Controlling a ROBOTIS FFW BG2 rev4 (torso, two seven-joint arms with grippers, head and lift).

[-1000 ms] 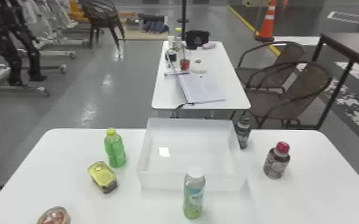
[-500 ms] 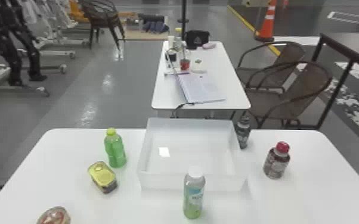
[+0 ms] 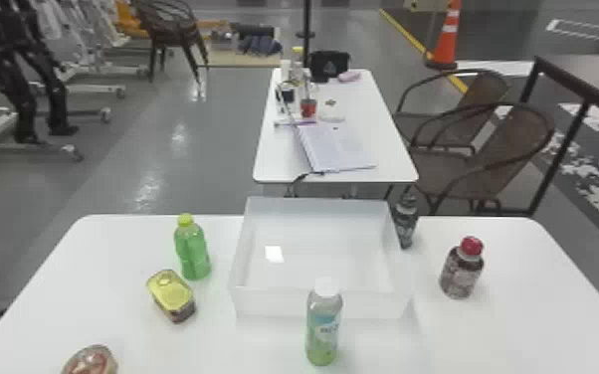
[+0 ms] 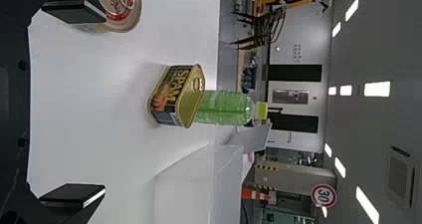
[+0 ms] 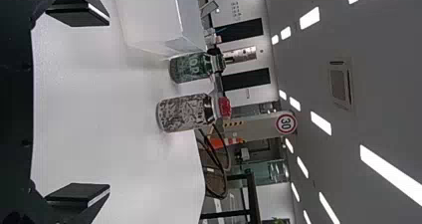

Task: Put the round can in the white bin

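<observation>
Left gripper (image 4: 103,104): fingers spread, the round can partly behind one of them in the left wrist view.
Right gripper (image 5: 107,104): fingers spread, above the near table (image 3: 522,333).
Round can (image 3: 90,362): on the near table, outside the bin, at the head view's bottom edge, left of centre.
White-capped bottle (image 3: 322,330): upright before the white bin (image 3: 273,302).
Rectangular can (image 3: 171,293): left of the bin, nearer than the green bottle (image 3: 192,253).
Red-capped bottle (image 3: 461,272): upright, right of the bin.
Dark bottle (image 3: 405,223): just beside the bin's right side.
Open notebook (image 3: 338,146): on the far table (image 3: 276,159).

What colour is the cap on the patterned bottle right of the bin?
Red, clearest in the head view.
</observation>
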